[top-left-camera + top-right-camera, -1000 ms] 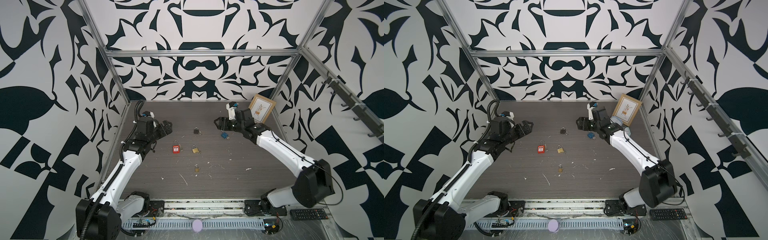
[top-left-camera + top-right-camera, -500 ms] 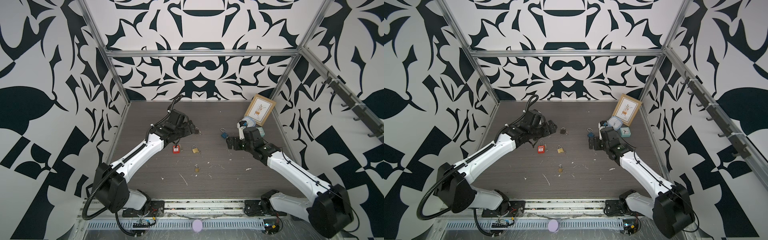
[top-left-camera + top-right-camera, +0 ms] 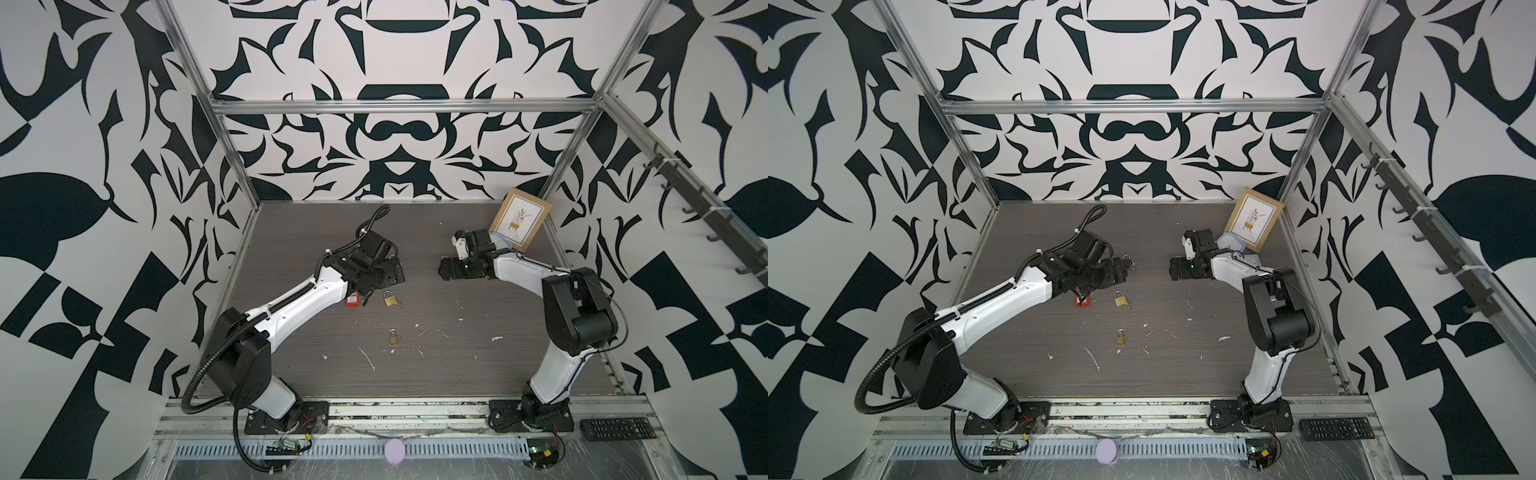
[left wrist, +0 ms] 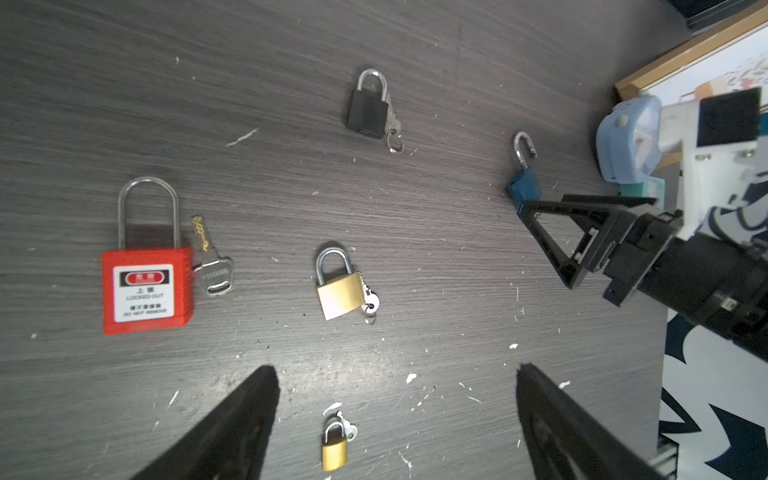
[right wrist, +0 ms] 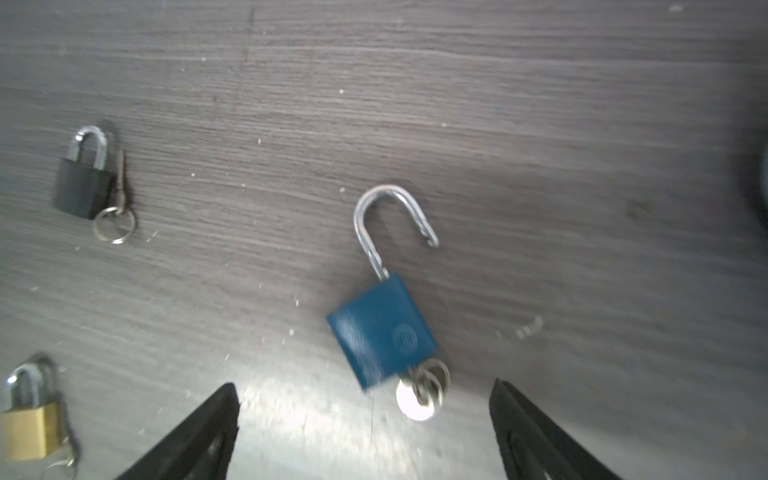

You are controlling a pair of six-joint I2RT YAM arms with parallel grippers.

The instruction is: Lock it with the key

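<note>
The blue padlock (image 5: 382, 328) lies flat on the dark table with its shackle (image 5: 390, 216) swung open and a key (image 5: 419, 390) on a ring in its base. My right gripper (image 5: 365, 415) hangs open just over it, with the key end between the fingers and nothing gripped. In both top views the right gripper (image 3: 445, 268) hides this lock. My left gripper (image 4: 397, 374) is open and empty above the middle of the table (image 3: 392, 270), and its wrist view shows the blue padlock (image 4: 524, 189) partly behind the right gripper's fingers (image 4: 552, 241).
Other padlocks with keys lie around: a red one (image 4: 147, 291), a black one (image 4: 368, 108), a brass one (image 4: 338, 293) and a smaller brass one (image 4: 334, 446). A framed picture (image 3: 521, 218) leans in the back right corner beside a pale blue object (image 4: 627, 141).
My left gripper has swung from the left side to the middle, above the padlocks. My right gripper now sits over the blue padlock, which showed in the top views before.
</note>
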